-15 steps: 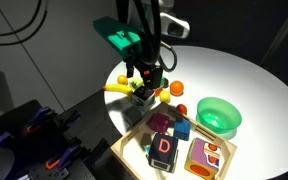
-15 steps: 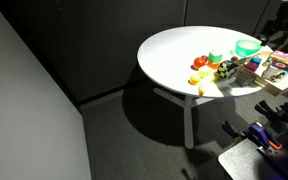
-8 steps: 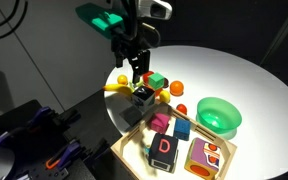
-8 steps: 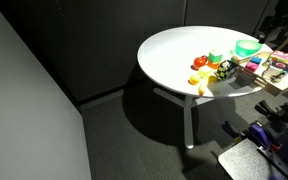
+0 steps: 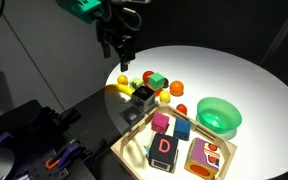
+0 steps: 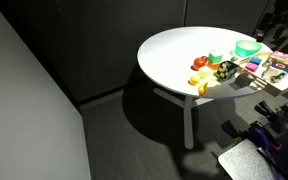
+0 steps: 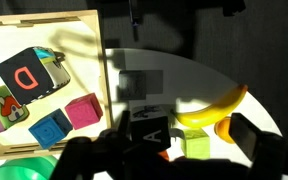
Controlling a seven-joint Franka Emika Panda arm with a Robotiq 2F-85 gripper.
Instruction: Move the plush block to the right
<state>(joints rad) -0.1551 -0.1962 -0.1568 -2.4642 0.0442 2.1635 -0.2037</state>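
Observation:
The plush block point(image 5: 206, 156), with orange sides and a pale lavender top with red marks, lies in the right end of the wooden tray point(image 5: 134, 143) at the table's near edge. My gripper point(image 5: 121, 62) is open and empty. It hangs high above the far left part of the table, well away from the plush block. In the wrist view the open fingers point(image 7: 169, 150) frame a black-and-white block point(image 7: 149, 125), a green block point(image 7: 194, 146) and a banana point(image 7: 212, 108) far below. I can make out part of the plush block at the left edge of the wrist view.
The tray also holds a black block with a red "D", a pink block point(image 5: 161, 122) and a blue block point(image 5: 181, 128). A green bowl point(image 5: 219, 115) sits beside it. An orange ball point(image 5: 177, 88), the banana point(image 5: 118, 88) and the black-and-white block point(image 5: 142, 95) lie on the round white table point(image 5: 224, 70).
My gripper has moved up and to the left. The black-and-white block stays on the table. The plush block has not moved.

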